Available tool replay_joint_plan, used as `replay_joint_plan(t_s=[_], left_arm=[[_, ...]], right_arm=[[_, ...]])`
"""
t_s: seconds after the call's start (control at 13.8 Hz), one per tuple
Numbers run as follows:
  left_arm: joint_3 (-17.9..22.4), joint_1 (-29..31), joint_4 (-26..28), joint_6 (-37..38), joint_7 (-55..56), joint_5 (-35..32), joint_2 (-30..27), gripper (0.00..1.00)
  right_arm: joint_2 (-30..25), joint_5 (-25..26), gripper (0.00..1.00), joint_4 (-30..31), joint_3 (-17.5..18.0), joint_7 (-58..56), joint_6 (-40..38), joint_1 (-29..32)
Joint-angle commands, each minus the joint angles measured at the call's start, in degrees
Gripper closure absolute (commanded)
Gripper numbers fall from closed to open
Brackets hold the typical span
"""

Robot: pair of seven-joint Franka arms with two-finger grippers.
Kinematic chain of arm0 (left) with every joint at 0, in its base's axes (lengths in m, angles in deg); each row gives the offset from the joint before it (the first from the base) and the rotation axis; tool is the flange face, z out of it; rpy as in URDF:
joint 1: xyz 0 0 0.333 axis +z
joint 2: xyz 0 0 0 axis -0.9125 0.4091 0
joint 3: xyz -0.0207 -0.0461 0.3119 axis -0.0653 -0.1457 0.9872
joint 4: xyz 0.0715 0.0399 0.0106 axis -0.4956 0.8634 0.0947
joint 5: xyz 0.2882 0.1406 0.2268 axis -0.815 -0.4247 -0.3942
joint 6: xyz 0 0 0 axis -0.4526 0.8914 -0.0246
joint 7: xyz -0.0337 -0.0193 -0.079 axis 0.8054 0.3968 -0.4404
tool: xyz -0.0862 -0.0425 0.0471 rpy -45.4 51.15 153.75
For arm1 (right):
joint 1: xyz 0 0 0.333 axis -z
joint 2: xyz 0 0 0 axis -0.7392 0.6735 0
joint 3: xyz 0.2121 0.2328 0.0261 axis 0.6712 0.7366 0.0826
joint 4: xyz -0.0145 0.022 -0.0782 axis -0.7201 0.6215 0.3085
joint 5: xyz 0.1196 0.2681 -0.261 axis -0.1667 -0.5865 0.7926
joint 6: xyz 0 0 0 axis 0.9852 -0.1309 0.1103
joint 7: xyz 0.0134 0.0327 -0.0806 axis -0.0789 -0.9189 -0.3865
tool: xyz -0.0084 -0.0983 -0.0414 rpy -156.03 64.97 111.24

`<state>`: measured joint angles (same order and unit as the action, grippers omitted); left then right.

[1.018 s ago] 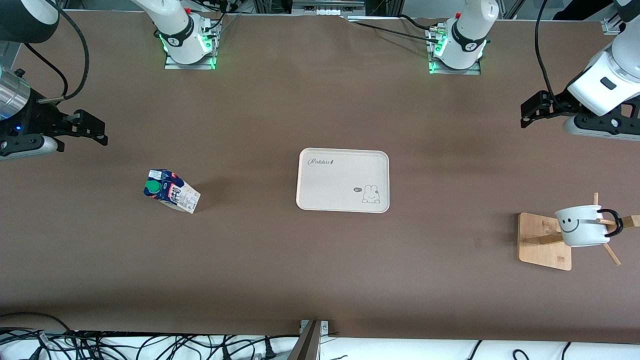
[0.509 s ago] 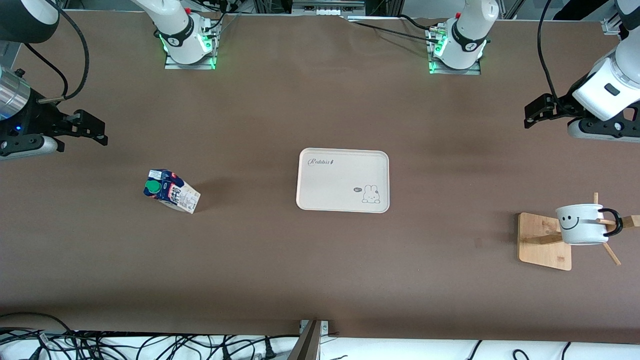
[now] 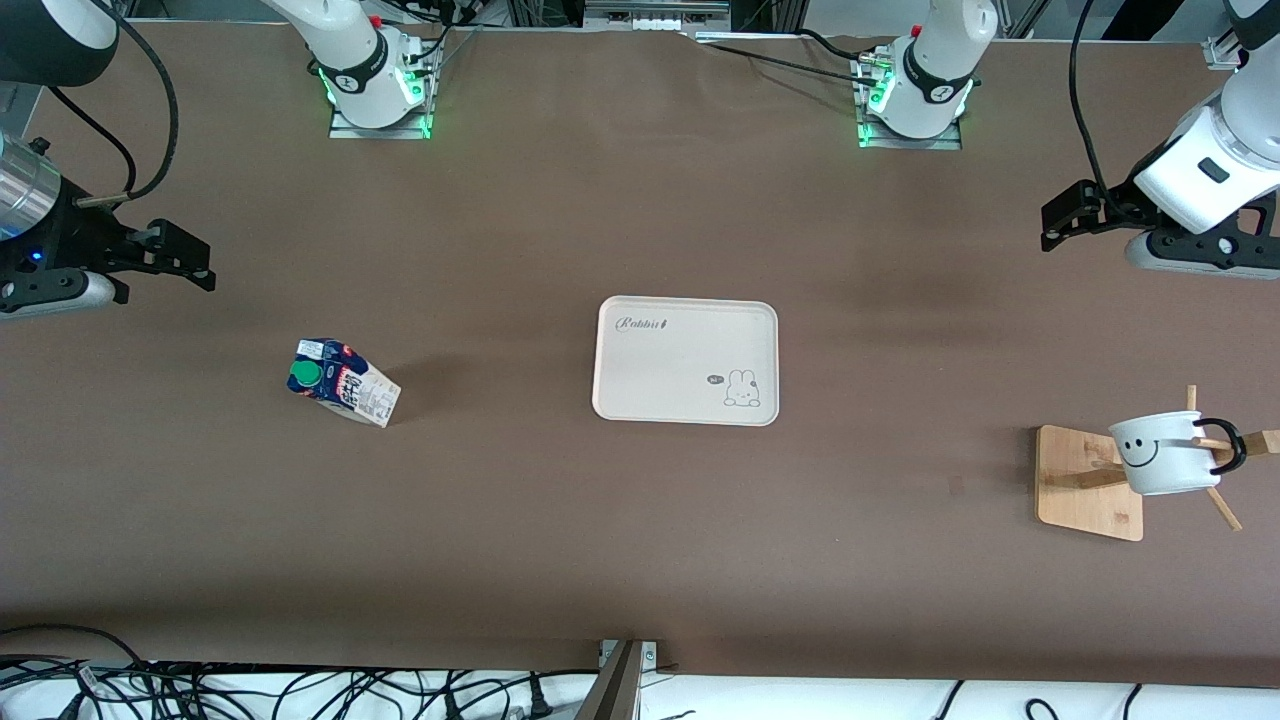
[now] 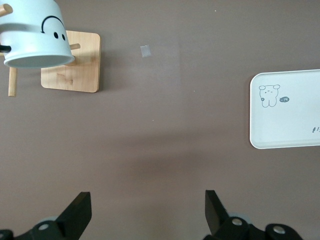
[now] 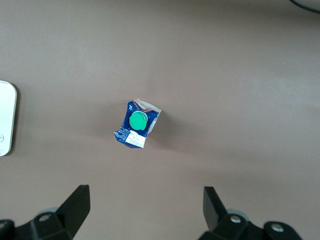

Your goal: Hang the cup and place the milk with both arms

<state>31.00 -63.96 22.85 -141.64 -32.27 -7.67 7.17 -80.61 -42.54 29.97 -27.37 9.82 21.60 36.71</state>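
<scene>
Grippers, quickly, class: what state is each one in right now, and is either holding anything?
Left gripper: open, holding nothing, up over bare table toward the cup.
Right gripper: open, holding nothing, up over the milk.

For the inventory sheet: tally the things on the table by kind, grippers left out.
Mug, hung on the rack: 1
Milk carton: 1
Tray: 1
Wooden mug rack: 1
Total: 4
</scene>
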Motion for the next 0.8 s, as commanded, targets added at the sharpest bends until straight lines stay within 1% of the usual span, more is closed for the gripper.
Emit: replay_joint_plan(t_s=[0.0,0.58,0.73], left_arm=[[0.0,0.7,-1.8,0.8,-0.4,0.5,0.8,0.0],[-0.4,0.7,-2.0,0.7,-0.4,0.3,1.1,0.0],[-0.4,0.6,-3.4,1.0,-0.4,0.3,2.0,0.0]], right_arm=[[0.2,0.1,0.0,-0.9,0.1,0.7,-0.4,0.1],[0.2,0.1,0.0,-0.9,0.2,0.7,-0.3,0.1],[0.2,0.2,0.0,-0.9,0.2,0.6,-0.4,0.1]])
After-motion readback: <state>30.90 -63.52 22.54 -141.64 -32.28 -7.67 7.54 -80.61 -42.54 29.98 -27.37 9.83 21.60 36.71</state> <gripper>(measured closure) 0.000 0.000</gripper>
